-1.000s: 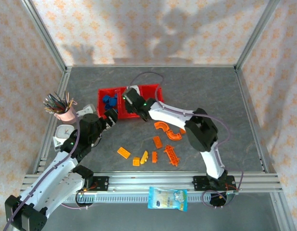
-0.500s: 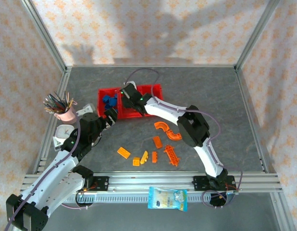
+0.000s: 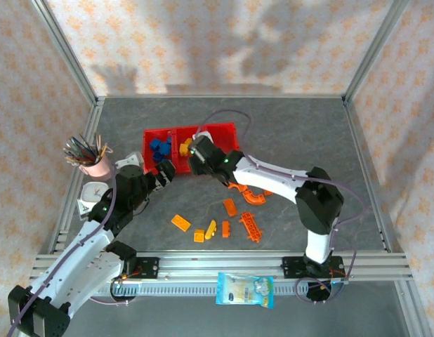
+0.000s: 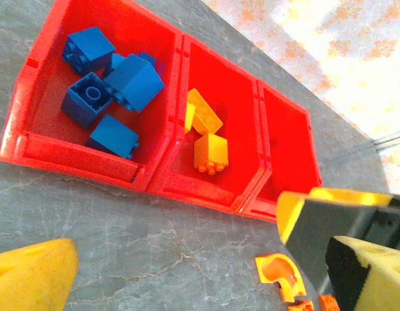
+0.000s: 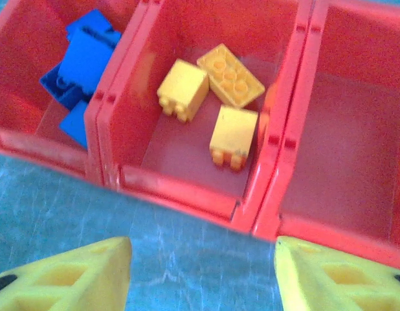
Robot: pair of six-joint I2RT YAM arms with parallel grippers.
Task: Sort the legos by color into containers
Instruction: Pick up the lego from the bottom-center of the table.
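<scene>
**Item 1.** Pink pen cup (image 3: 97,167), stuffed with pens, at the far left of the counter (image 3: 301,133). A small white object (image 3: 90,194) lies just nearer than it.

**Item 2.** Left hand (image 3: 164,170), hovering over the counter off the near left part of the containers (image 4: 77,154). In the left wrist view its yellow fingers (image 4: 32,278) stand wide apart with nothing between them: open, gripping nothing.

**Item 3.** Containers: three joined red bins in one row, mid-counter toward the back.
- Left bin: blue legos (image 4: 132,81), several bricks heaped against each other.
- Middle bin: yellow legos (image 5: 233,133), three bricks lying close together on the bin floor.
- Right bin: joined to the middle one and partly covered by the right arm in the top view.

**Item 4.** Right hand (image 5: 200,272), over the counter just in front of the middle bin's near wall. Its fingers (image 5: 77,275) are spread and hold nothing.

**Item 5.** Loose legos on the counter, nearer than the containers and between the two arms:
- Flat orange brick (image 3: 180,222).
- Small orange brick (image 3: 199,236), with a yellow piece (image 3: 211,228) just beside it.
- Two further orange bricks (image 3: 225,229).
- Ladder-like orange piece (image 3: 250,226).
- Curved orange piece (image 3: 238,185), beside the right forearm, and a second curved piece (image 3: 253,198) just beside that.

**Item 6.** Blue-and-white packet (image 3: 245,290), lying on the rail at the near edge.
</scene>
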